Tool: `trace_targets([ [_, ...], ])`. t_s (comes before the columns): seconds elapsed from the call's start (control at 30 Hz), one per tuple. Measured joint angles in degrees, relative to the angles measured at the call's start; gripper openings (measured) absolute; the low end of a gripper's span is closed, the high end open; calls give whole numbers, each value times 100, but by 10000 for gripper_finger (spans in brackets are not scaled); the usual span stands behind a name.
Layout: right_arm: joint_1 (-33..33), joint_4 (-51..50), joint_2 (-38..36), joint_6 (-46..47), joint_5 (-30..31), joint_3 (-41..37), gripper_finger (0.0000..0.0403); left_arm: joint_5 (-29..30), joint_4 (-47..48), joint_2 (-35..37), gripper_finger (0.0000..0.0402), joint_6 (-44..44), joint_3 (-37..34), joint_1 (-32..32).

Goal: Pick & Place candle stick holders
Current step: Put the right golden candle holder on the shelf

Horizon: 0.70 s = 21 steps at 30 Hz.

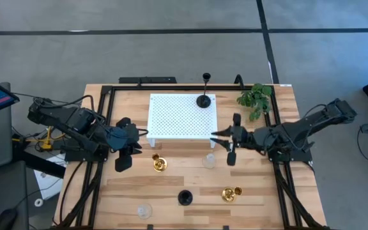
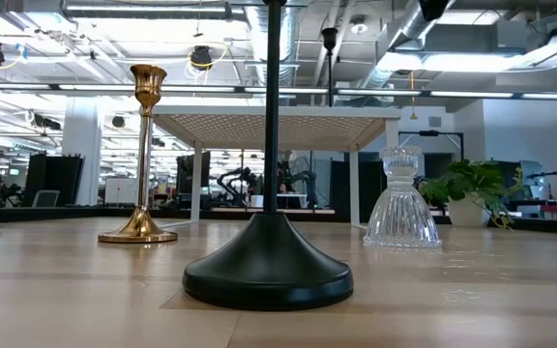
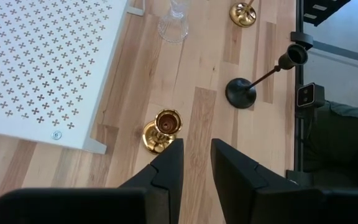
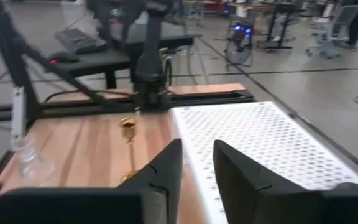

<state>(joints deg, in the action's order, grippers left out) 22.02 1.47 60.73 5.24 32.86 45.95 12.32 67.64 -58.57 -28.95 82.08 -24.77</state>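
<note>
One black holder (image 1: 204, 100) stands on the white perforated platform (image 1: 171, 118). On the wood stand a gold holder (image 1: 160, 163), a clear glass one (image 1: 209, 160), a black one (image 1: 184, 197), a second gold one (image 1: 230, 193) and a second glass one (image 1: 144, 209). My left gripper (image 1: 131, 143) hovers open at the platform's left near corner, the gold holder (image 3: 160, 129) just ahead of its fingers. My right gripper (image 1: 217, 139) hovers open at the platform's right near corner, near the glass holder (image 4: 27, 155). Both are empty.
A green potted plant stands at the table's far right. Black frame rails (image 1: 101, 128) run along both table sides. Bare wood (image 1: 171, 182) lies between the holders near the front edge. The low view shows the black holder (image 2: 269, 261) close up.
</note>
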Motion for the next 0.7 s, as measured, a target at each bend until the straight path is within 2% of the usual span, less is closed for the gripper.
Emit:
trace_targets([
  [0.27, 490, -92, 134, 86, 15, 0, 42, 9, 0, -9, 81, 0, 0, 0],
  [0.5, 841, -727, -252, 114, 9, 0, 3, 9, -2, -11, 81, 0, 0, -2],
  [0.6, 1006, -1166, -451, 615, -22, 0, 7, 9, -2, -11, 81, 0, 0, 0],
  [0.7, 1175, -1781, -641, 1430, -336, 0, 4, 9, -4, -11, 81, 0, 0, -2],
])
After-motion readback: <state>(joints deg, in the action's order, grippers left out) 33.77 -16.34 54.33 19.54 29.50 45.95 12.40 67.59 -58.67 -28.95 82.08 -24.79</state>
